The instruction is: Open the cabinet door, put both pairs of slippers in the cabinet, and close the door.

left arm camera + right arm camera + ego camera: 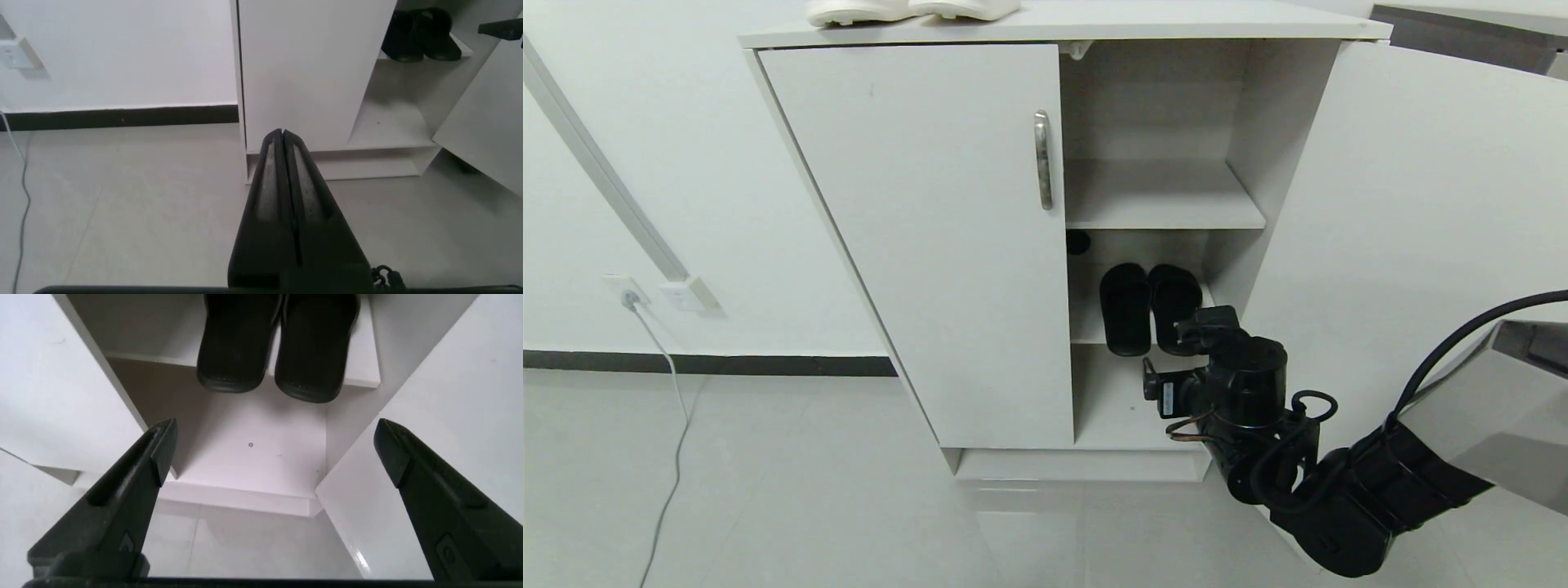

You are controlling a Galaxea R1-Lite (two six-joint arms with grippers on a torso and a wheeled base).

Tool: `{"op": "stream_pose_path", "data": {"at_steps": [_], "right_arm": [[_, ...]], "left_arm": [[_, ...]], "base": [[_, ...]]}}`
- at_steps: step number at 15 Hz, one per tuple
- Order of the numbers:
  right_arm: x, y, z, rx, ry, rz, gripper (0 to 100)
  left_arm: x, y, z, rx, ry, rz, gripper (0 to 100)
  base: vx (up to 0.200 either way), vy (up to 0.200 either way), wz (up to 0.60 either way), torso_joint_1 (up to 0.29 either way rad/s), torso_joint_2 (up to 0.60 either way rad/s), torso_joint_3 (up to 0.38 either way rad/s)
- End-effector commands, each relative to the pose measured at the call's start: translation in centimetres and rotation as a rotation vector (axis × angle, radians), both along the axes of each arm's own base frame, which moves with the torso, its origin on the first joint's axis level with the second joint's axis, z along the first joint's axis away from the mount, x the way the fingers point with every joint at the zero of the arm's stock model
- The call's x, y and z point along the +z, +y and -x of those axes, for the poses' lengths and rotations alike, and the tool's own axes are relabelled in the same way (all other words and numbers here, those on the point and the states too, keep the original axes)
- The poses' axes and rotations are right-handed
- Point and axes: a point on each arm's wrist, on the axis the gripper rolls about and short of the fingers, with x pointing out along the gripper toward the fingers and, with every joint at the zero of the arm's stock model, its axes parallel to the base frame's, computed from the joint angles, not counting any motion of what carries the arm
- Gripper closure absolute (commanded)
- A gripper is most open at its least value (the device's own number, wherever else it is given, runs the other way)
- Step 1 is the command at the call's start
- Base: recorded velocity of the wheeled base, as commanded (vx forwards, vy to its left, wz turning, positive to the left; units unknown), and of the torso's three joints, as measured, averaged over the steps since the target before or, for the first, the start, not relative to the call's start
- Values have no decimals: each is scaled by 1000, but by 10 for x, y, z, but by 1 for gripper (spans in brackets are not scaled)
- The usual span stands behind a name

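A white cabinet stands with its right door swung open and its left door shut. A pair of black slippers lies side by side on the middle shelf, heels at the shelf's front edge. A pair of white slippers rests on the cabinet top. My right gripper is open and empty just in front of the black slippers, at the cabinet opening. My left gripper is shut on nothing, held low over the floor, away from the cabinet.
The upper shelf and the bottom shelf hold nothing. A metal handle sits on the shut left door. A wall socket with a grey cable is at the left. Tiled floor lies in front.
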Motion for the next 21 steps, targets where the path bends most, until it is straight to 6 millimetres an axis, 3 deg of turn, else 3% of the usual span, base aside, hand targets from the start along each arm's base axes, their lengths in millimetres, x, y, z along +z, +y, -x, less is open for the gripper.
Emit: {"op": "stream_pose_path", "data": {"at_steps": [1, 14, 21], "right_arm": [[-2, 0, -1, 1, 4, 3, 0], [-7, 0, 5, 9, 2, 17, 0], [-10, 0, 5, 10, 9, 22, 0]], "left_arm": [[0, 0, 0, 0, 1, 0, 100], [0, 0, 0, 0, 1, 2, 100], [0, 0, 0, 1, 2, 5, 100]], "base": [[0, 0, 0, 0, 0, 0], [0, 0, 0, 1, 0, 143], [0, 0, 0, 0, 3, 30]]}}
